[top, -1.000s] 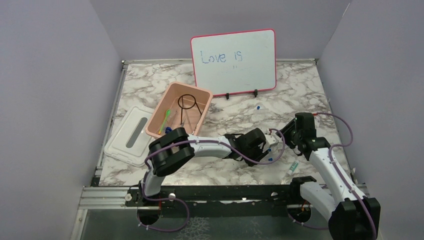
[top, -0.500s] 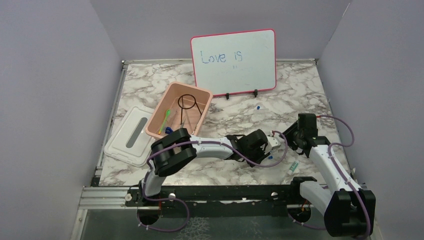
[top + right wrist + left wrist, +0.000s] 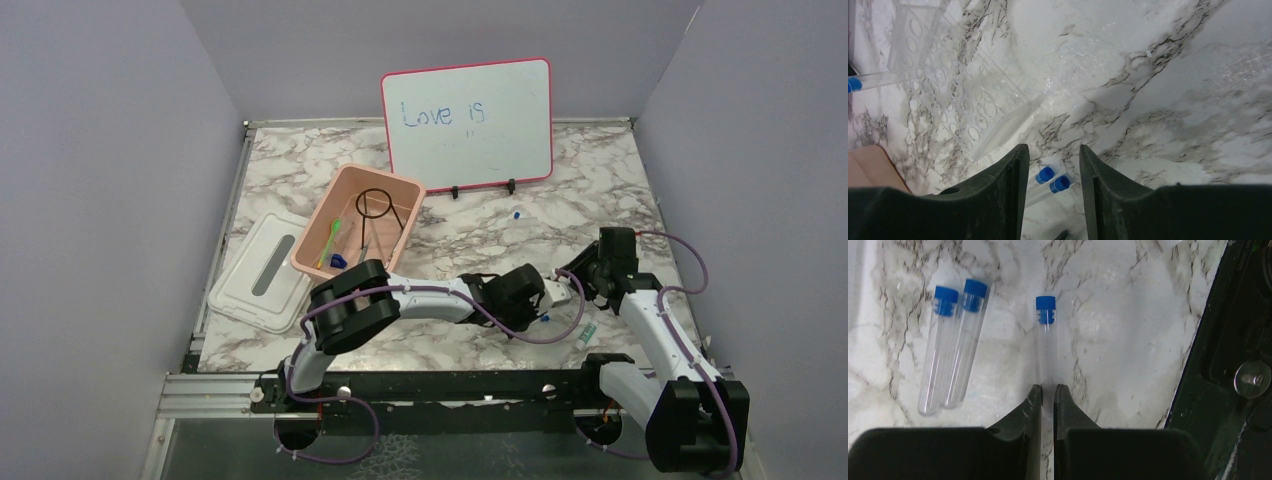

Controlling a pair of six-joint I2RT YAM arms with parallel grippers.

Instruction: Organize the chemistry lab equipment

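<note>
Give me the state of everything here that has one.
single tube, capped, lying flat.
left gripper, fingers shut on the single tube's bottom end.
pair of tubes, capped, lying side by side.
right gripper, fingers open, holding nothing.
pink tub, open, lid off.
white lid, lying flat beside the pink tub.
whiteboard, upright, written on.

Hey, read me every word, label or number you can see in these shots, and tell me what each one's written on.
"Love is": handwritten in blue marker on the pink-framed whiteboard.
Faint marks below that on the board: too smudged to read.
Any print on the small green and white item lying on the table: too small to read.
On the blue-capped tubes: no print visible.
</note>
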